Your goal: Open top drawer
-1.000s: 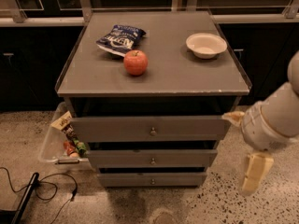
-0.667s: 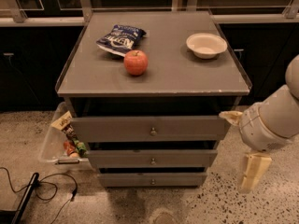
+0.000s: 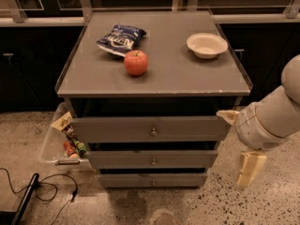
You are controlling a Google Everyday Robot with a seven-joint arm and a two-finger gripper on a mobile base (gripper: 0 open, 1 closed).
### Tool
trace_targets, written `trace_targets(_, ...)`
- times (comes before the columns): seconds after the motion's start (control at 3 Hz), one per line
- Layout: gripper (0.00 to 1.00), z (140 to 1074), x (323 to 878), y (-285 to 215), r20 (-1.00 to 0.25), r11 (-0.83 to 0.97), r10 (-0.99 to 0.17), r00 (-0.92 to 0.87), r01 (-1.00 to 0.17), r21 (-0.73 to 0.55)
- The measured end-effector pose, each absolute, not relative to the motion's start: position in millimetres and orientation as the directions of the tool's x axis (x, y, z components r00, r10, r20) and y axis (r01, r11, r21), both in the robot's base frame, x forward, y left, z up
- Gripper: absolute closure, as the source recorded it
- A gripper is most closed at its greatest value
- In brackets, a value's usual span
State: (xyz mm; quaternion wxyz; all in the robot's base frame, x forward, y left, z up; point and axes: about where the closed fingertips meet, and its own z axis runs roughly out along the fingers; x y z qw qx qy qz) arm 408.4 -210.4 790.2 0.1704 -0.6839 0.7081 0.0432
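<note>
The top drawer [image 3: 140, 128] is the widest grey front of three, just under the tabletop, with a small round metal knob [image 3: 153, 132] in its middle. A dark gap shows above it, and none of its inside is visible. My gripper [image 3: 230, 148] is to the right of the cabinet, at drawer height. It is open and empty. One cream finger [image 3: 227, 116] points left and nearly touches the drawer's right end. The other [image 3: 248, 169] hangs down over the floor.
On the grey tabletop [image 3: 187, 74] lie a red apple [image 3: 136, 62], a blue chip bag [image 3: 121, 38] and a white bowl [image 3: 206, 45]. Two narrower drawers [image 3: 152, 159] sit below. A clear bin of snacks [image 3: 61, 142] stands at the left. Black cables [image 3: 42, 191] lie on the floor.
My arm and gripper have shifted slightly left, toward the right end of the top drawer. The drawers and tabletop objects have not moved.
</note>
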Motion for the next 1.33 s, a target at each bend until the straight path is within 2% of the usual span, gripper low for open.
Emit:
trace_targets(0.67, 0.0, 760.6, 494.9, -191.4, -0.275, -0.032, -0.95, 0.145, -0.925, -0.377)
trace_targets(1.0, 0.0, 743.9, 523.5, -185.0, -0.287, -0.045, -0.94, 0.182, -0.903, -0.426)
trace_targets(1.33, 0.0, 721.9, 532.4, -186.9, -0.307, -0.043, -0.933, 0.187, -0.906, -0.421)
